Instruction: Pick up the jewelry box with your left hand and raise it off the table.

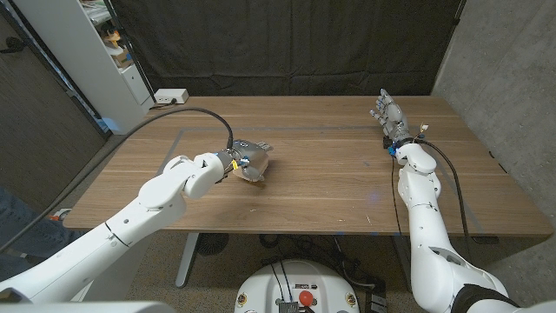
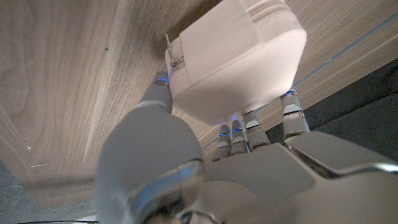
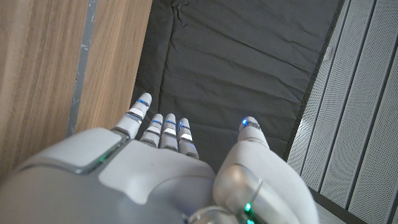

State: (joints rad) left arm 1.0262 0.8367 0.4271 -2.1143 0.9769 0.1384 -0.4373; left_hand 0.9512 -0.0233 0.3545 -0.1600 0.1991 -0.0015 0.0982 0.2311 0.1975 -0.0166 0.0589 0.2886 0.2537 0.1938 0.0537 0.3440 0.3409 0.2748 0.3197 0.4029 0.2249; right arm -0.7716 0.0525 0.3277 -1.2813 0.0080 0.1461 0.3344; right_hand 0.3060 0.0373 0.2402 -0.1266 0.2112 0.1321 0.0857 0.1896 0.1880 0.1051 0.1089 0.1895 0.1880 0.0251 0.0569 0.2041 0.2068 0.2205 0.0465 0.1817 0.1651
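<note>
The jewelry box (image 2: 236,56) is a pale, rounded box with a small metal clasp on one side. My left hand (image 1: 243,159) grips it left of the table's middle, with the thumb on one side and the fingers (image 2: 292,115) wrapped around the other. In the head view the jewelry box (image 1: 254,175) peeks out beneath the hand, with a shadow right under it. I cannot tell whether it touches the wood. My right hand (image 1: 388,115) is at the table's far right, fingers spread and holding nothing.
A white power strip (image 1: 169,96) lies at the table's (image 1: 330,183) back left corner, beside a white shelf unit (image 1: 104,52). A black cable (image 1: 195,113) arches over my left arm. A dark curtain (image 1: 295,43) hangs behind the table.
</note>
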